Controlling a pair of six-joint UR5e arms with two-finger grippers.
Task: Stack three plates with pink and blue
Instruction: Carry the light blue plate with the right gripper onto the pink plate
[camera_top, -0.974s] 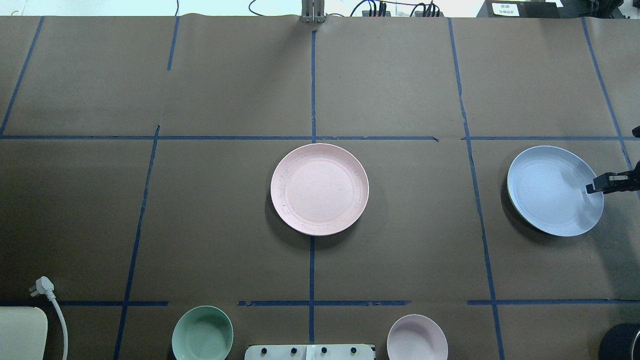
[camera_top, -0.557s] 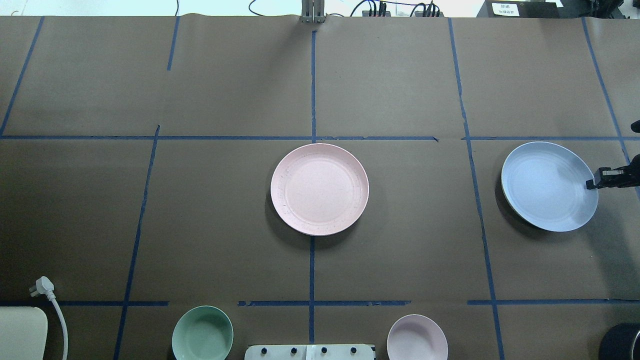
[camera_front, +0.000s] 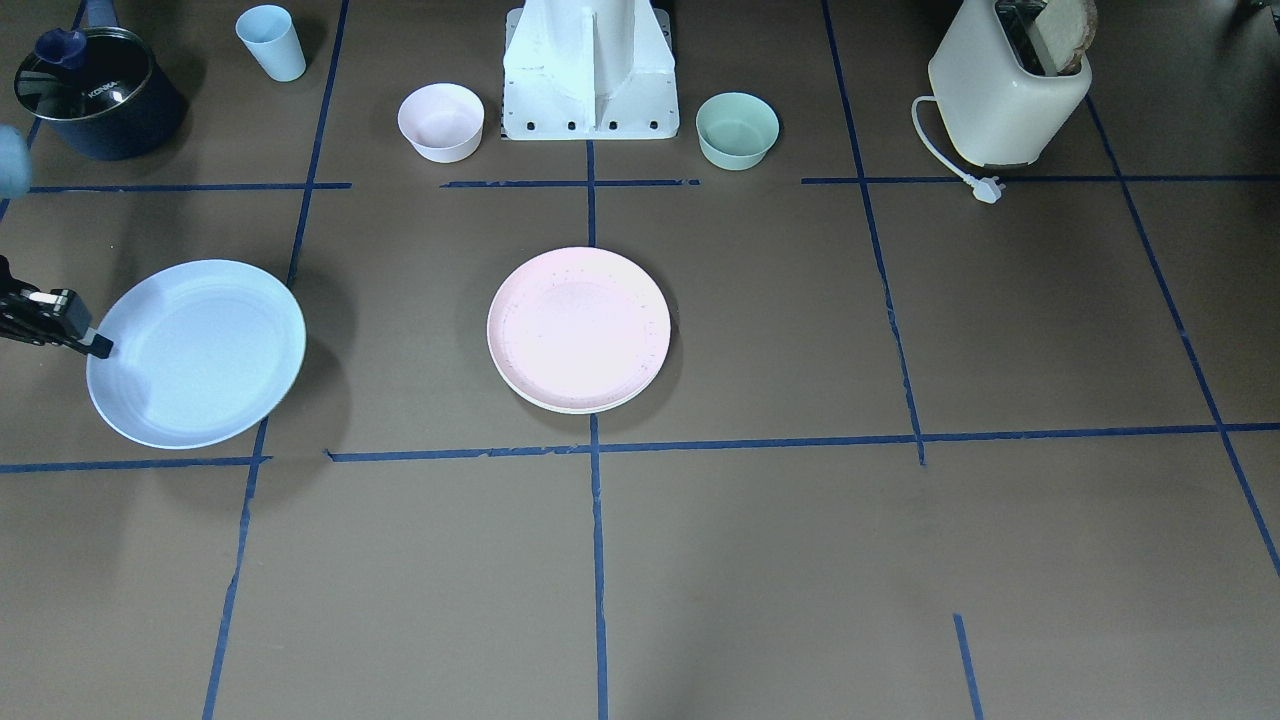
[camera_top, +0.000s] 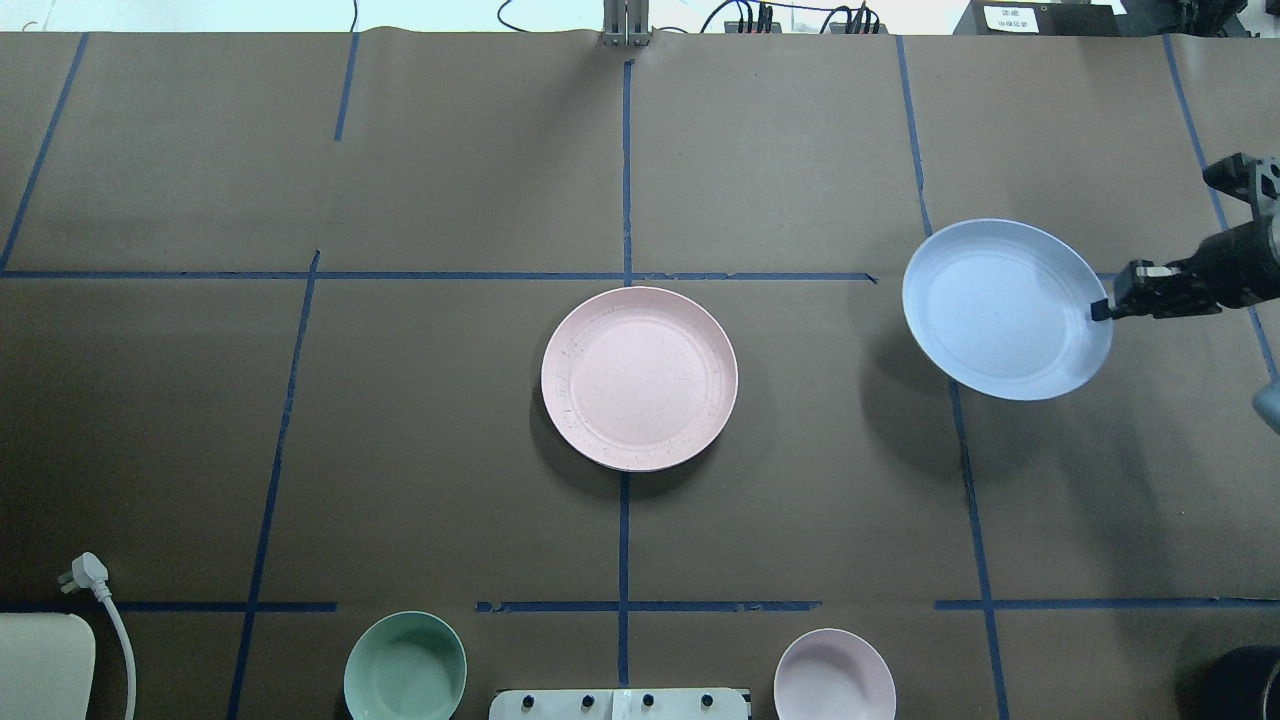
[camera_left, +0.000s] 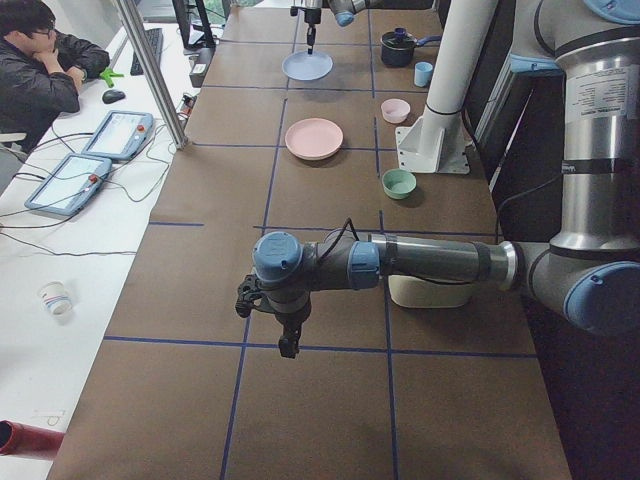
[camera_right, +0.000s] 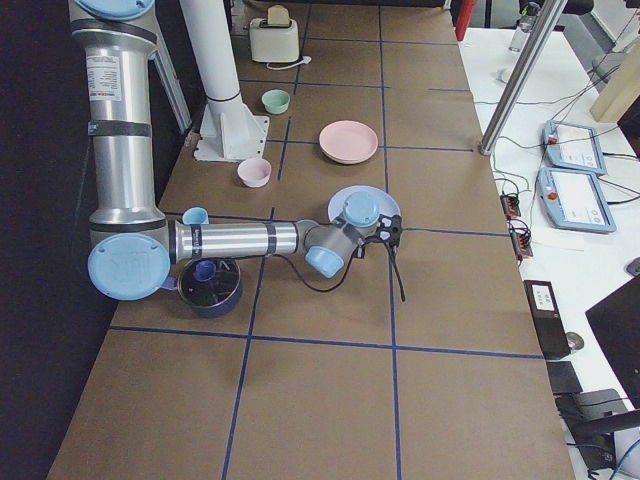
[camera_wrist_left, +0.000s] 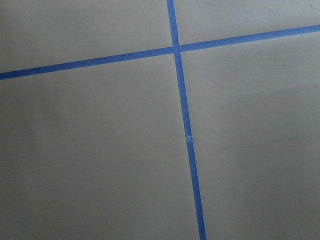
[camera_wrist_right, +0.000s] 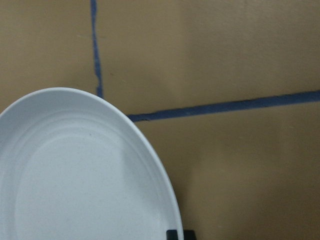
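Note:
The blue plate (camera_top: 1000, 310) hangs above the table at the right, tilted, its shadow apart from it. My right gripper (camera_top: 1100, 308) is shut on its right rim; it also shows in the front view (camera_front: 100, 345) at the plate's (camera_front: 195, 352) edge. The right wrist view shows the plate (camera_wrist_right: 75, 185) filling the lower left. The pink plate (camera_top: 639, 378) lies at the table's centre; in the front view (camera_front: 578, 328) a paler rim shows under its near edge. My left gripper (camera_left: 287, 345) shows only in the left side view, over bare paper; I cannot tell whether it is open.
A green bowl (camera_top: 405, 665) and a pink bowl (camera_top: 834, 673) stand beside the robot base (camera_front: 590, 70). A toaster (camera_front: 1010, 85), a dark pot (camera_front: 95, 90) and a light blue cup (camera_front: 271, 42) stand along the robot's side of the table.
My right gripper has lifted the blue plate and carried it left and away from the robot, toward the pink plate. The pink plate has not moved.

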